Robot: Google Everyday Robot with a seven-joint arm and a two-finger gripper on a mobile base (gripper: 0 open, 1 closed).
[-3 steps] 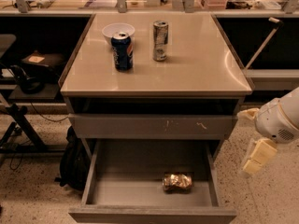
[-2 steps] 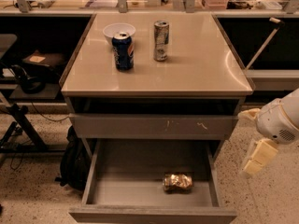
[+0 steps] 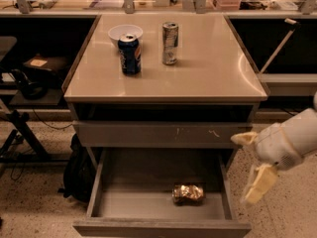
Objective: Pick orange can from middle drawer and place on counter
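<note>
Now, pincer (image 3: 252,161): right of the drawer, fingers spread wide, holding nothing.
Orange can (image 3: 188,193): lying in the open middle drawer (image 3: 138,205), near its front.
Worktop (image 3: 213,68): blue can (image 3: 130,53), silver can (image 3: 170,43), white bowl (image 3: 115,31).

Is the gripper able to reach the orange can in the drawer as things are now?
Probably yes. The drawer is pulled out and the orange can lies alone, uncovered from above. The gripper, open, is outside the drawer's side wall, so it must come over that wall.
</note>
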